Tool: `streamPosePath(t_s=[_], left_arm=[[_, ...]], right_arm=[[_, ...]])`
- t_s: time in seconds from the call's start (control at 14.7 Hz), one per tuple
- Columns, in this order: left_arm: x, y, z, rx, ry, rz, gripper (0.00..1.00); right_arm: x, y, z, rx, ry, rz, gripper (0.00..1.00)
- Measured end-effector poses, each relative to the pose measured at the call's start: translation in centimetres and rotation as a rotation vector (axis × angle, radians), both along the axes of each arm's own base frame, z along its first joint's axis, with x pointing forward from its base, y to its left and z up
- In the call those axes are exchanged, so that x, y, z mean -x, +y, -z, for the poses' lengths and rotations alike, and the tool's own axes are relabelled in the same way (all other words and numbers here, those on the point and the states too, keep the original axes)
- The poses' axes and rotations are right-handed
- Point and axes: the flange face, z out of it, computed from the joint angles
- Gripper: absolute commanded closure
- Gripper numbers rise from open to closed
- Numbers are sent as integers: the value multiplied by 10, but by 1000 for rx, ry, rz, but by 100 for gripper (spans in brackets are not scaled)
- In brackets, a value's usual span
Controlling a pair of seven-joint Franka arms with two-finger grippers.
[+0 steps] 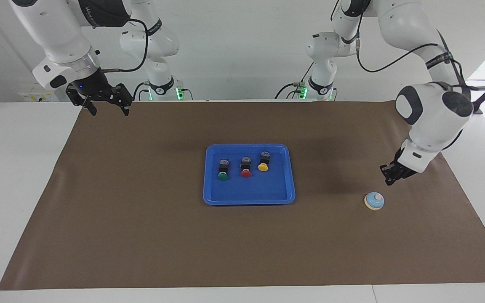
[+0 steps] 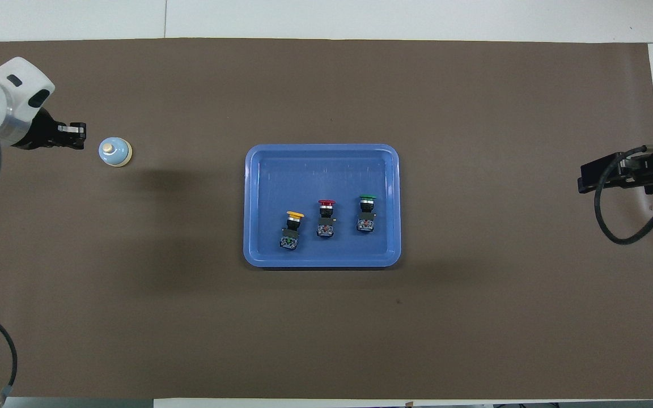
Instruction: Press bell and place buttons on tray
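Blue dome bell (image 1: 374, 200), cream knob

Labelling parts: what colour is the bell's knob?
Cream, on the bell's light blue dome; the overhead view shows it best.

Facing and overhead cameras share the table (image 1: 36, 176).

Both views are bright and evenly lit from above, colours clean and everything in focus. Daylight blows out a window patch at the facing view's edge (no detail there). Soft, diffuse shadows darken the brown mat (image 1: 242, 235) beside the tray (image 2: 258, 249) and near the bell (image 2: 114, 152). No motion blur; straight lines stay straight at the edges.
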Motion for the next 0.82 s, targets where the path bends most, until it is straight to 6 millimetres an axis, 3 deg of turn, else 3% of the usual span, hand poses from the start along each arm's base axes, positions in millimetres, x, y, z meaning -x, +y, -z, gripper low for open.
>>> streamPosePath(t_s=[0.14, 0.2, 0.34, 0.48, 0.82], left_arm=[[28, 0, -57, -1, -5, -4, 22], [42, 0, -80, -1, -7, -6, 0], [66, 0, -114, -1, -7, -14, 0], [84, -1, -131, 0, 14, -29, 0], [98, -7, -138, -1, 55, -28, 0]], right_arm=[[0, 0, 0, 0, 0, 0, 0], [0, 0, 0, 0, 0, 0, 0], [0, 0, 0, 0, 0, 0, 0], [0, 1, 0, 0, 1, -1, 0], [0, 1, 0, 0, 1, -1, 0]])
